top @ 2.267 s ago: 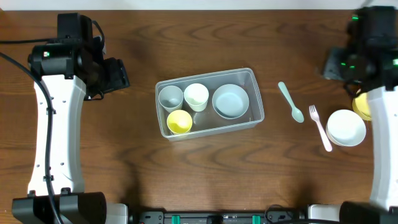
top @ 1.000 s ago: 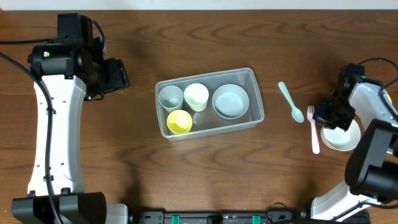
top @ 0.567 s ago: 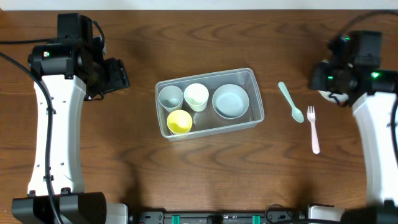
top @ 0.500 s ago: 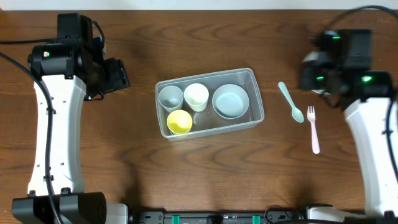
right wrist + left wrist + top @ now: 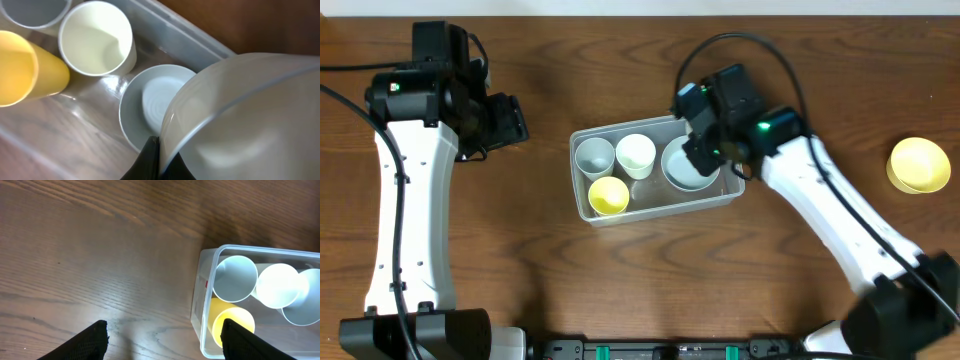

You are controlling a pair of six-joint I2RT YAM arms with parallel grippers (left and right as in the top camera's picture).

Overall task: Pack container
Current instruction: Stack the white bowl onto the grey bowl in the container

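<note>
The clear container sits mid-table holding a grey cup, a white cup, a yellow cup and a grey bowl. My right gripper hangs over its right half. In the right wrist view the gripper is shut on the rim of a white bowl, tilted just above the grey bowl. My left gripper stays left of the container, open and empty, with the container's left end in its view.
A yellow bowl lies at the far right of the wooden table. My right arm stretches diagonally across the table's right side and hides what lies beneath it.
My right arm has swung from the table's right side leftward to above the container, carrying the white bowl. The left arm has not moved.
</note>
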